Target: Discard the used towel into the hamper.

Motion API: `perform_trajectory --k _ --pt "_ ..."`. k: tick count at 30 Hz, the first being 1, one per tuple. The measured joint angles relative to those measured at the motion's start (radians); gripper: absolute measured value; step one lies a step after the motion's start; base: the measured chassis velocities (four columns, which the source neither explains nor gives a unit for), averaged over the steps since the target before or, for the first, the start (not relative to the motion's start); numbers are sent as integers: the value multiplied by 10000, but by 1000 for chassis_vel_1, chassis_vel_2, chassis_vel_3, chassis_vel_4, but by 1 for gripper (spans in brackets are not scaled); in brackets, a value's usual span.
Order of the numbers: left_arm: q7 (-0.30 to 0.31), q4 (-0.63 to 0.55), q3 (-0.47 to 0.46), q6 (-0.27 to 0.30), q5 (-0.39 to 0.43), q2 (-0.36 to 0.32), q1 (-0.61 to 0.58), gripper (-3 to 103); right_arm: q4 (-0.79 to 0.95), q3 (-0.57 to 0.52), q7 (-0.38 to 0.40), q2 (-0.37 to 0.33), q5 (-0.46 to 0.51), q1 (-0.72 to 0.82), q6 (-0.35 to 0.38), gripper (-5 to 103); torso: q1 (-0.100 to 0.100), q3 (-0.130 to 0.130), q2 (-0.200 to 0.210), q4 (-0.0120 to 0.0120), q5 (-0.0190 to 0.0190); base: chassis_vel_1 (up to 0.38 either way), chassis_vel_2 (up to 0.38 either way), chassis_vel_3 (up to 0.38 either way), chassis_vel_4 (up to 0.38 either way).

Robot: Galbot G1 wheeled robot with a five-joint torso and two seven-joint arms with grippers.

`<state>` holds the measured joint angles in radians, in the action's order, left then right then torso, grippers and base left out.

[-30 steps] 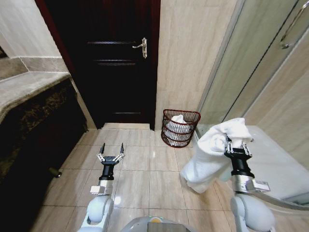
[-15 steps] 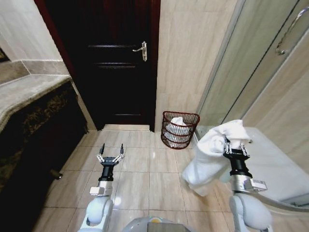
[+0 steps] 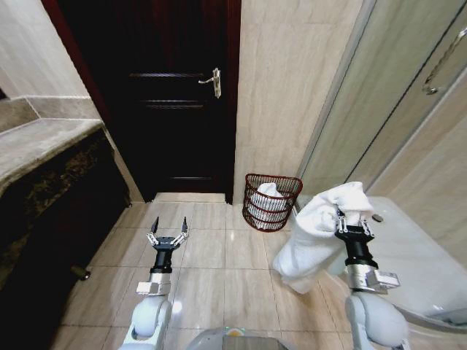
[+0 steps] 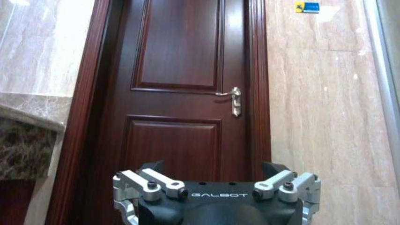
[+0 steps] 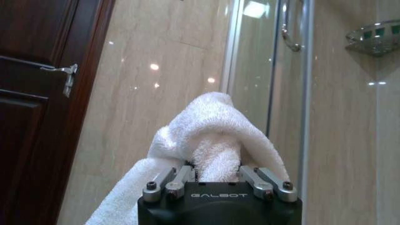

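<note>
My right gripper [image 3: 352, 221] is shut on a white towel [image 3: 315, 237] that hangs from it in a bunched fold, held up on the right above the floor. The right wrist view has the towel [image 5: 209, 136] pinched between the fingers. The hamper [image 3: 271, 201], a round reddish-brown wire basket, stands on the floor against the beige wall ahead and to the left of the towel, with white cloth inside it. My left gripper [image 3: 168, 232] is open and empty, held over the tiles on the left, and points at the door [image 4: 181, 93].
A dark wooden door [image 3: 171, 95] with a metal handle is straight ahead. A stone counter [image 3: 40, 146] over a dark cabinet runs along the left. A glass shower wall [image 3: 408, 109] and its white base bound the right. Open tiled floor lies between.
The whole head view has shifted a little, so the camera moved; the hamper now sits slightly lower and nearer. The right gripper still holds the towel in much the same pose.
</note>
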<state>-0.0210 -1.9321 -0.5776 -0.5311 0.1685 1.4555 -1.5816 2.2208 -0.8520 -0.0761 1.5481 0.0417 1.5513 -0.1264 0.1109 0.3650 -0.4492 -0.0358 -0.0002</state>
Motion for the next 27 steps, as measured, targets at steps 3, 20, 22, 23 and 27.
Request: perform_trajectory --k 3,20,22,23,27 --pt "0 0 -9 0 2 -2 -10 100 -6 71 -13 22 -68 -57 -1 27 66 127 -195 -1 -2 -57 85 52 -69" --pt "1 22 -45 17 19 -3 45 100 -55 209 -57 43 -191 -191 33 27 311 521 -837 -1 2 -77 69 76 -70" --pt "2 38 -54 19 30 -9 42 100 -53 262 -57 46 -229 -206 52 27 359 590 -952 0 0 -96 76 92 -98" --pt "2 38 -54 19 30 -9 42 100 -53 262 -57 46 -229 -206 52 27 359 590 -952 0 0 -104 82 92 -91" --pt "4 122 -63 19 40 -17 60 100 -112 370 -54 50 -314 -268 57 27 427 699 -1123 -2 1 -85 100 90 -89"
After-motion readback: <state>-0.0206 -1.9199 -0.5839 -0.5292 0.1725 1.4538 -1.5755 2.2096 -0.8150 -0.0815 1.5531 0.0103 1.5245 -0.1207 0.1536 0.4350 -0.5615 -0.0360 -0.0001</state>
